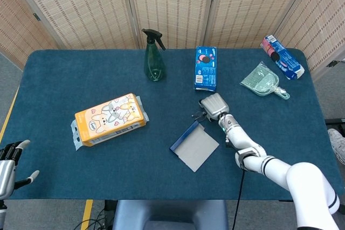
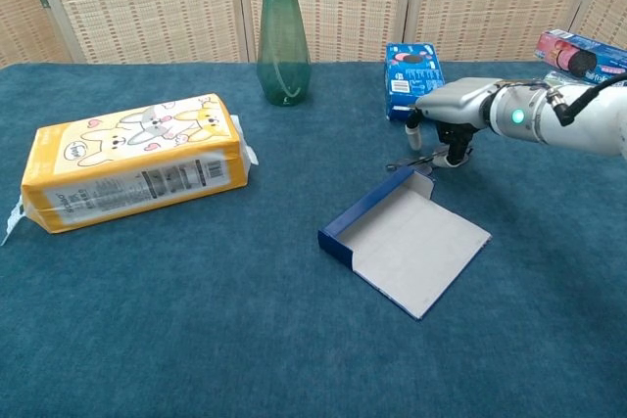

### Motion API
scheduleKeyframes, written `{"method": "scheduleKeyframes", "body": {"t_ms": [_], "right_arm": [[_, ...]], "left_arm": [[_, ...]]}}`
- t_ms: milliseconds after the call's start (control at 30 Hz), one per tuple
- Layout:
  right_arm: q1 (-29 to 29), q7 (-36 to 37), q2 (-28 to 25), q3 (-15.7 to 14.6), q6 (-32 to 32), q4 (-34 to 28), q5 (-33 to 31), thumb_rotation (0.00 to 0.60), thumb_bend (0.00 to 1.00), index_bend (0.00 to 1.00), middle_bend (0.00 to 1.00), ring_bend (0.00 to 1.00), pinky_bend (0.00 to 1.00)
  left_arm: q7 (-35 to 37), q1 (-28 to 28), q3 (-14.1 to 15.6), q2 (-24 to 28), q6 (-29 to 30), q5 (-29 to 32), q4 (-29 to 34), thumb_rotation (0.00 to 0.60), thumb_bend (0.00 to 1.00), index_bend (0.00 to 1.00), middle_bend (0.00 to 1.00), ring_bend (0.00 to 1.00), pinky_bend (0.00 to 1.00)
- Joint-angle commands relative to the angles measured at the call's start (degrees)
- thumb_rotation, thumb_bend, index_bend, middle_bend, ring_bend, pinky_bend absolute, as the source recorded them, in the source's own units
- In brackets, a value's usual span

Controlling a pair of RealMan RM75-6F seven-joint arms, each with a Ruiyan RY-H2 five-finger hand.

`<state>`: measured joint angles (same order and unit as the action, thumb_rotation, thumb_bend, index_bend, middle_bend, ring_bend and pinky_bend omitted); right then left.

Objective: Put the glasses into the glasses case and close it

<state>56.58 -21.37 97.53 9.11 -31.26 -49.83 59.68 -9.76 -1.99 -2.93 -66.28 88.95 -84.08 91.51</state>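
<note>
The glasses case [image 1: 194, 147] [image 2: 409, 242] lies open on the blue cloth, its grey inside facing up and its dark blue wall on the left. The thin-framed glasses [image 1: 198, 116] [image 2: 419, 160] lie on the cloth just behind the case's far corner. My right hand [image 1: 214, 106] [image 2: 458, 105] hovers over their right end. The thumb tip touches down on the frame, while the fingers stay raised and apart. At the table's near left edge my left hand [image 1: 8, 163] is raised with its fingers spread, holding nothing.
A yellow tissue pack [image 1: 109, 119] [image 2: 132, 171] lies to the left. At the back stand a green spray bottle [image 1: 153, 57] [image 2: 283, 31] and a blue box [image 1: 205, 68] [image 2: 411, 80]. A teal dustpan [image 1: 262, 81] and a red-blue packet [image 1: 282, 57] [image 2: 580, 54] lie far right.
</note>
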Motion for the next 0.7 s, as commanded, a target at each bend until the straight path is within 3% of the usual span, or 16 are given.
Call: {"method": "scheduleKeyframes", "body": {"t_ms": [33, 700], "right_arm": [[-0.12, 0.4, 0.16, -0.14, -0.11, 0.26, 0.16, 0.6, 0.38, 0.34, 1.0, 1.0, 0.97], [-0.97, 1.79, 2.36, 0.11, -1.35, 3.63, 0.04, 0.6, 0.4, 0.43, 1.0, 1.0, 0.97]], "left_arm": [[0.08, -0.08, 0.0, -0.04, -0.15, -0.02, -0.07, 0.6, 0.19, 0.21, 0.24, 0.2, 0.28], [-0.6, -0.5, -0.03, -0.11, -1.25, 0.45, 0.28, 0.6, 0.19, 0.22, 0.24, 0.2, 0.28]]}}
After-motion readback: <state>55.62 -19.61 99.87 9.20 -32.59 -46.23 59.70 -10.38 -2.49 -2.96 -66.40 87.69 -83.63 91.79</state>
